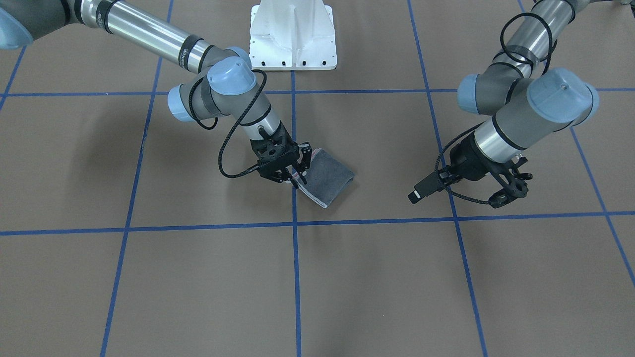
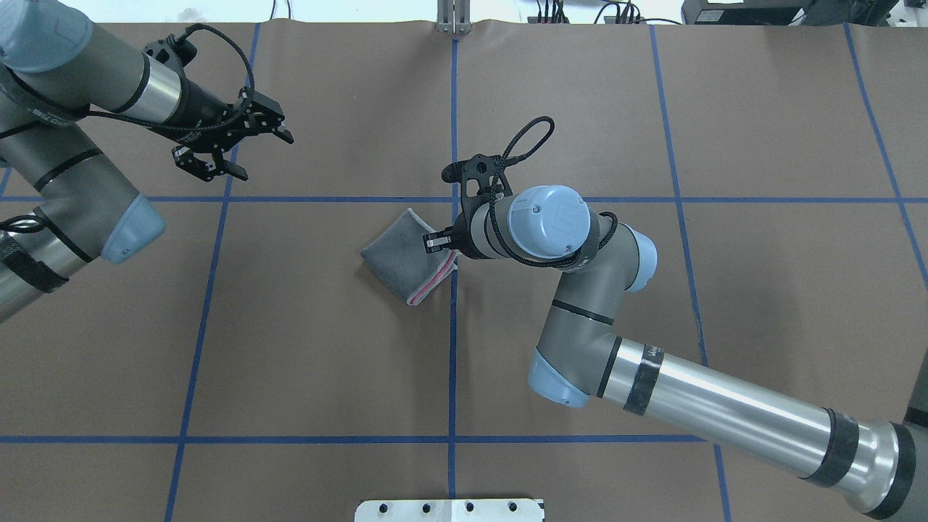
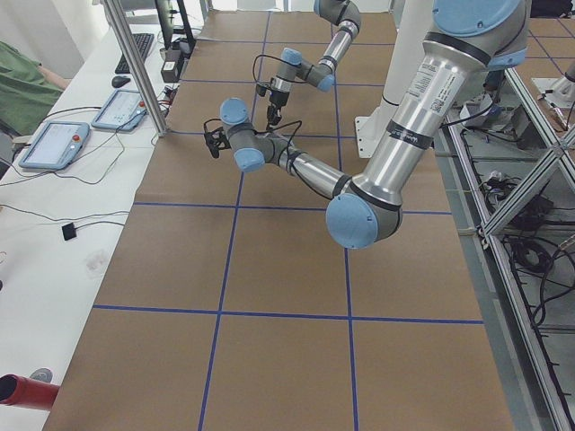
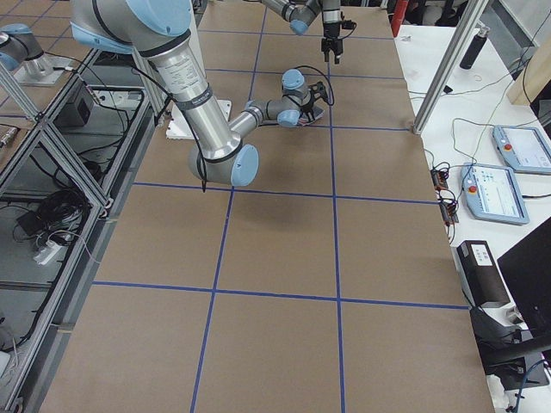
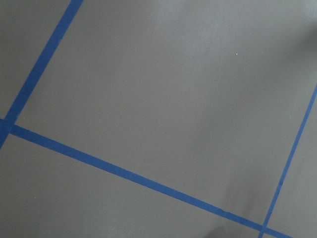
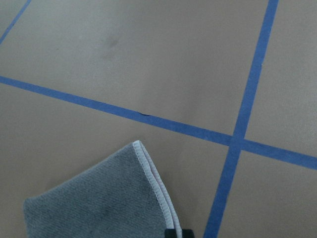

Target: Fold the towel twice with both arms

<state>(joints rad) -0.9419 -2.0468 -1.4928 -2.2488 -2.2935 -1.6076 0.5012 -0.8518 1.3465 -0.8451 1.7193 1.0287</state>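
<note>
The towel (image 1: pixel 333 174) (image 2: pixel 395 254) lies folded near the table's middle, dark grey face up, with a pink strip and pale hem along one edge. My right gripper (image 1: pixel 297 179) (image 2: pixel 433 241) reaches down to that hemmed edge, and its jaws are slightly open and opening there. The right wrist view shows the towel (image 6: pixel 99 198) with a black fingertip (image 6: pixel 173 233) at the hem. My left gripper (image 1: pixel 511 188) (image 2: pixel 250 154) hangs open and empty well off to the side, above bare table. The left wrist view holds only brown surface and blue tape.
Blue tape lines (image 1: pixel 294 225) grid the brown table. The white pedestal base (image 1: pixel 292 34) (image 2: pixel 449 510) stands at the robot's edge. A side bench with tablets (image 3: pixel 54 144) and cables runs past the far edge.
</note>
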